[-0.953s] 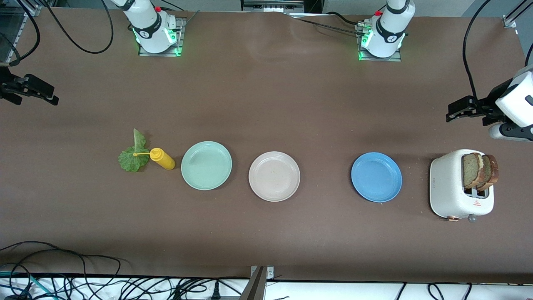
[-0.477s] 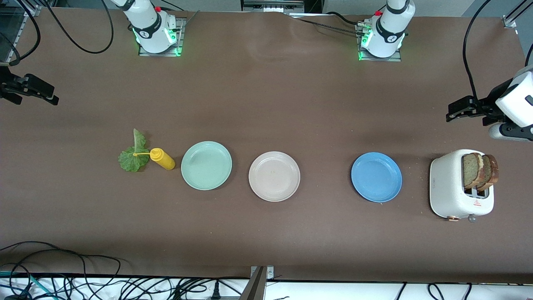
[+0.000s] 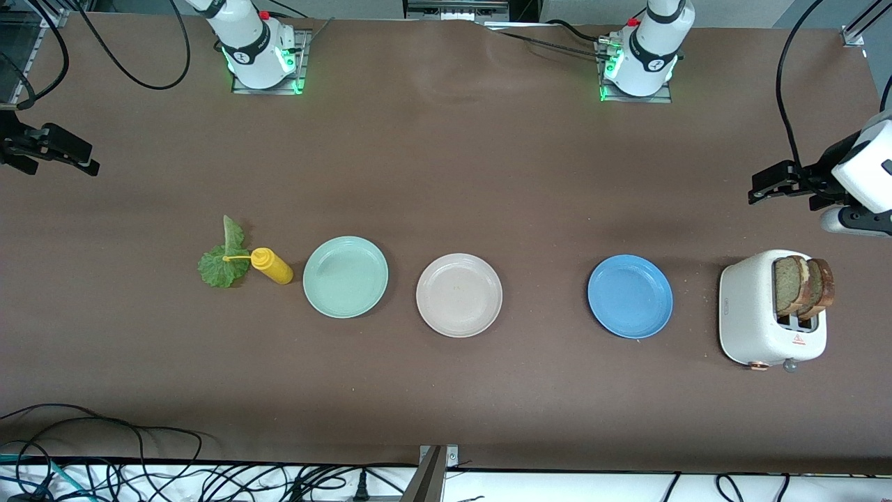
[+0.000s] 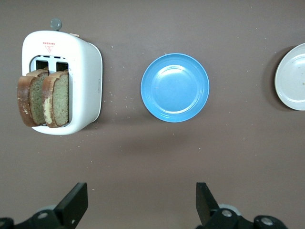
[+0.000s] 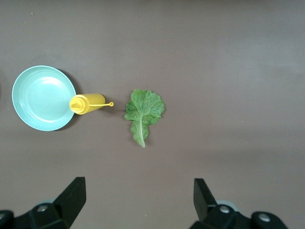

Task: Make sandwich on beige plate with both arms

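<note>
While nothing yet sits on the beige plate (image 3: 458, 295), starting with the front view: plate bare in the middle of the row, between the mint green plate (image 3: 345, 277) and the blue plate (image 3: 630, 296). Bread slices (image 3: 803, 286) upright in the white toaster (image 3: 755, 310) at the left arm's end of the counter (image 3: 446, 174), lettuce leaf (image 3: 222, 260) flat at the right arm's end, close to the nozzle of the yellow squeeze bottle (image 3: 272, 265). Left pincer (image 3: 766, 187) up over bare counter close to the toaster, well apart from the plate; right pincer (image 3: 59, 150) up over bare counter at its own end, leaf nearer to the front camera than the spot below it. Clearly the left arm for bread, the right arm for lettuce. Over to the left wrist view: left pincer (image 4: 141, 202) spread wide, holding nothing; toaster (image 4: 85, 81) and its two bread slices (image 4: 45, 98) off to one side of the gap rather than straight ahead, blue plate (image 4: 175, 87) ahead, a sliver of beige plate (image 4: 291, 76) at the edge. Slices standing side by side, broad faces parallel, so probably a turn of the wrist before any pinch across a slice. Now the right wrist view: right pincer (image 5: 139, 200) also spread wide and empty, lettuce leaf (image 5: 144, 112) almost dead ahead of the gap, its long axis with the stem pointing back toward the pincer; yellow squeeze bottle (image 5: 87, 104) just beside it, tip apart from the leaf here, mint green plate (image 5: 43, 98) next along.
</note>
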`<action>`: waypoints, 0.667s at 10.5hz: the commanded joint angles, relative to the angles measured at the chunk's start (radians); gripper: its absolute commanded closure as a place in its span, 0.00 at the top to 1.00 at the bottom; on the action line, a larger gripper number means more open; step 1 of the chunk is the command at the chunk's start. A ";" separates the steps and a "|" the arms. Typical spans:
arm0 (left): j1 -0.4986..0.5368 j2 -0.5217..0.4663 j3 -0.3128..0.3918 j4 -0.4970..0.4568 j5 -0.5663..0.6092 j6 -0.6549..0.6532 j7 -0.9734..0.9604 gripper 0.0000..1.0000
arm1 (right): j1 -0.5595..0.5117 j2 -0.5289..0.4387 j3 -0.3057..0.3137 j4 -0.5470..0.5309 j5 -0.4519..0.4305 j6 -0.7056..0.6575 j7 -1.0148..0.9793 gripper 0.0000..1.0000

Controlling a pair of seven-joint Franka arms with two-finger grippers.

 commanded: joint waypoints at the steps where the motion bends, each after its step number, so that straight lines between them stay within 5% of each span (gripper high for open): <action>1: 0.001 -0.021 0.000 -0.015 0.035 -0.003 0.016 1.00 | 0.002 -0.027 0.019 -0.022 -0.007 0.004 0.015 1.00; 7: 0.015 -0.029 0.000 -0.010 0.071 -0.003 0.012 1.00 | 0.002 -0.027 0.019 -0.022 -0.007 0.006 0.015 1.00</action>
